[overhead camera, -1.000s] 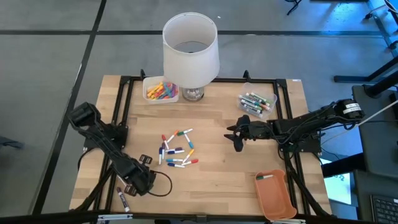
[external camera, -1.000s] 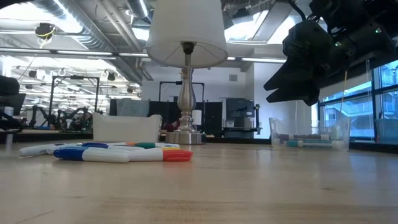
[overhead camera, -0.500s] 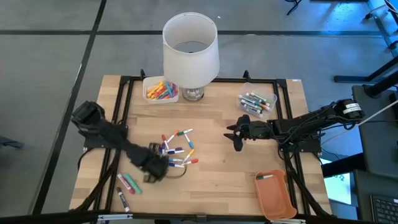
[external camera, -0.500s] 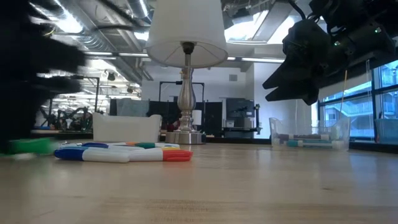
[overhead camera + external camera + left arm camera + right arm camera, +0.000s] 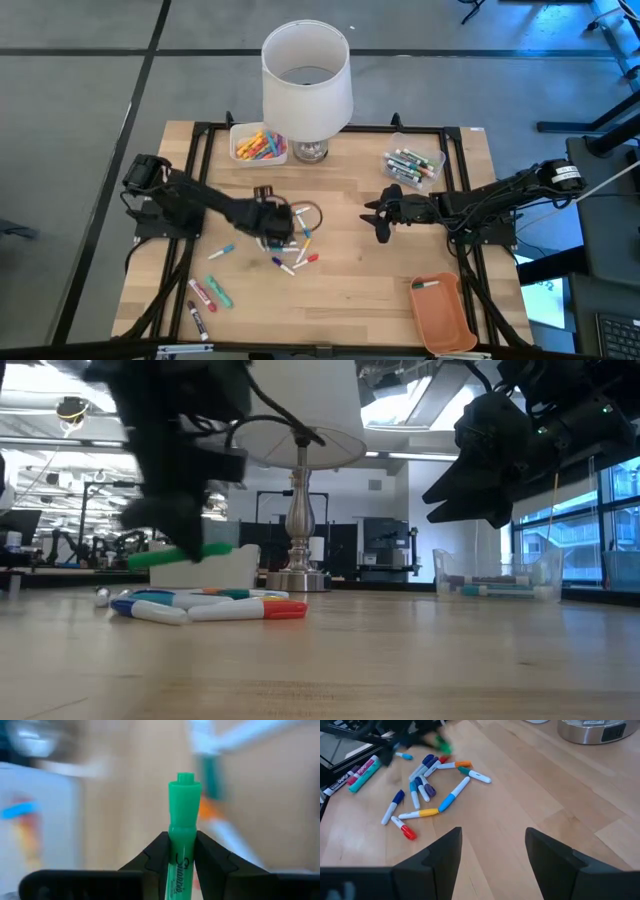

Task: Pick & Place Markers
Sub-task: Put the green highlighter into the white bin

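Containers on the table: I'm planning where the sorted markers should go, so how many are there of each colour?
White bin: 1
Clear bin: 1
Orange tray: 1
Total: 3

Two dark, matte arms are flanking the lamp (image 5: 306, 80). The left gripper (image 5: 181, 865) is showing two black wedge-shaped fingers and a looping black cable; the right gripper (image 5: 492, 851), farther from the lamp, is showing broad black fingers, cables trailing along its links.
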